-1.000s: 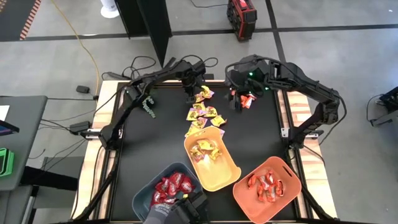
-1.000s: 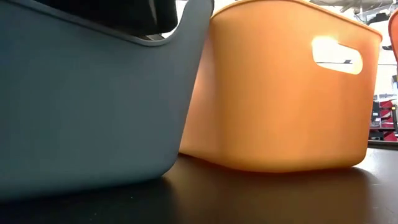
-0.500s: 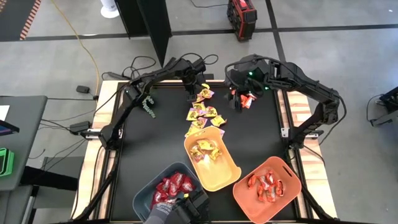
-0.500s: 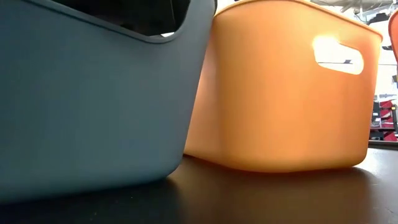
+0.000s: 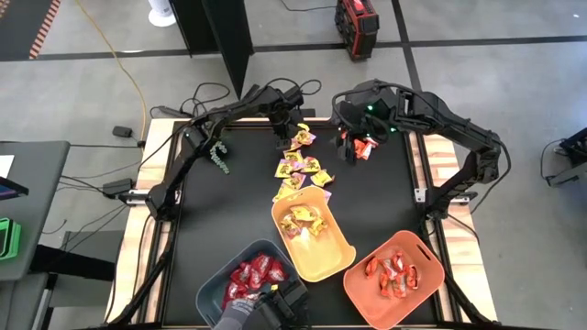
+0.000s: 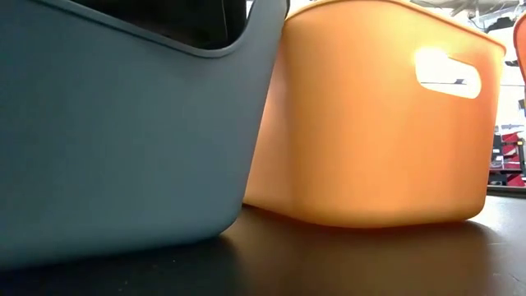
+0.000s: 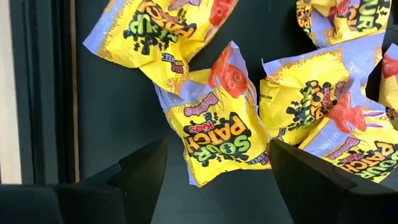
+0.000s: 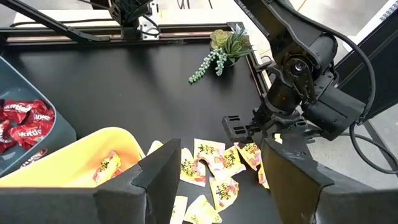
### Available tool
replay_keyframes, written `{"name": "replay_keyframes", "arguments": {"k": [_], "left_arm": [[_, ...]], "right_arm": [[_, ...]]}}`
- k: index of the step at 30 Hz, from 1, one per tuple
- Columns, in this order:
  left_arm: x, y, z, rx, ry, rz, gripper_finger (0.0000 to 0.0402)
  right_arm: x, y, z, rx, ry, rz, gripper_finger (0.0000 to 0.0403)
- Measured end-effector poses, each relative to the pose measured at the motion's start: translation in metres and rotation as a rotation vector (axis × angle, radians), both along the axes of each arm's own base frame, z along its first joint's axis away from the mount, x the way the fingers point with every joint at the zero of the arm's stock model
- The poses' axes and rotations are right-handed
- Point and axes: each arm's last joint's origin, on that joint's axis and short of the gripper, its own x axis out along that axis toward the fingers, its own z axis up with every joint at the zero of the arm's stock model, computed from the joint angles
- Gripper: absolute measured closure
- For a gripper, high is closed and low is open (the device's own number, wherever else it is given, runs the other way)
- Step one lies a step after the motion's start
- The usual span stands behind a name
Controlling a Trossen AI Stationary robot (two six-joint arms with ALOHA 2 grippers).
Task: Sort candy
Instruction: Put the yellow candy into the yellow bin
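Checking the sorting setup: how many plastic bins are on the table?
3. In the high view, the blue-grey bin sits at the bottom left, the yellow bin in the middle, and the orange bin at the bottom right. None seems hidden.

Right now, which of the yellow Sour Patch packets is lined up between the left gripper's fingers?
The Sour Patch Kids packet lying tilted in the gap of the open left gripper, label readable upside down. The other yellow packets lie outside the fingers.

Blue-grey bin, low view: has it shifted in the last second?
Yes. The blue-grey bin has slid rightward, now covering more of the yellow bin behind it.
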Motion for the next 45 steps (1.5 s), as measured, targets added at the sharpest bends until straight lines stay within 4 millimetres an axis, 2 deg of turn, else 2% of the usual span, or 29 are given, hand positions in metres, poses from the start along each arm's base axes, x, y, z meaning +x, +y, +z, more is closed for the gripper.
{"name": "replay_keyframes", "arguments": {"k": [6,9,18,21,25,29,33,36,40,45], "left_arm": [[0.001,0.001,0.0,0.005,-0.01,0.013,0.0176],[0.001,0.001,0.0,0.007,-0.015,0.023,0.0188],[-0.002,0.003,0.0,0.061,0.042,0.014,0.0173],[-0.003,0.002,0.005,0.068,0.036,-0.001,0.0171],[-0.008,-0.001,0.03,0.087,-0.031,-0.032,0.017],[-0.017,0.0,0.066,0.171,-0.113,-0.019,0.0171],[-0.027,0.012,0.104,0.279,-0.276,0.1,0.0182],[-0.031,0.023,0.117,0.322,-0.358,0.222,0.0193],[-0.034,0.031,0.102,0.269,-0.311,0.336,0.0198],[-0.032,0.035,0.049,0.073,-0.127,0.428,0.0171]], "right_arm": [[0.0,0.0,0.0,0.008,-0.003,-0.006,0.0163],[0.0,0.0,0.0,0.014,-0.005,-0.011,0.0163],[0.0,0.0,0.0,0.026,-0.008,-0.02,0.0163],[0.0,0.0,0.0,0.026,-0.008,-0.02,0.0163],[0.0,0.0,0.0,0.026,-0.007,-0.021,0.0163],[0.0,0.0,0.0,0.027,-0.006,-0.02,0.0163],[0.0,0.0,0.0,0.027,-0.003,-0.02,0.0163],[0.0,0.0,0.0,0.027,-0.003,-0.02,0.0163],[0.0,0.001,-0.001,0.028,0.002,-0.019,0.0163],[0.0,0.0,-0.001,0.028,0.001,-0.019,0.0163]]}}
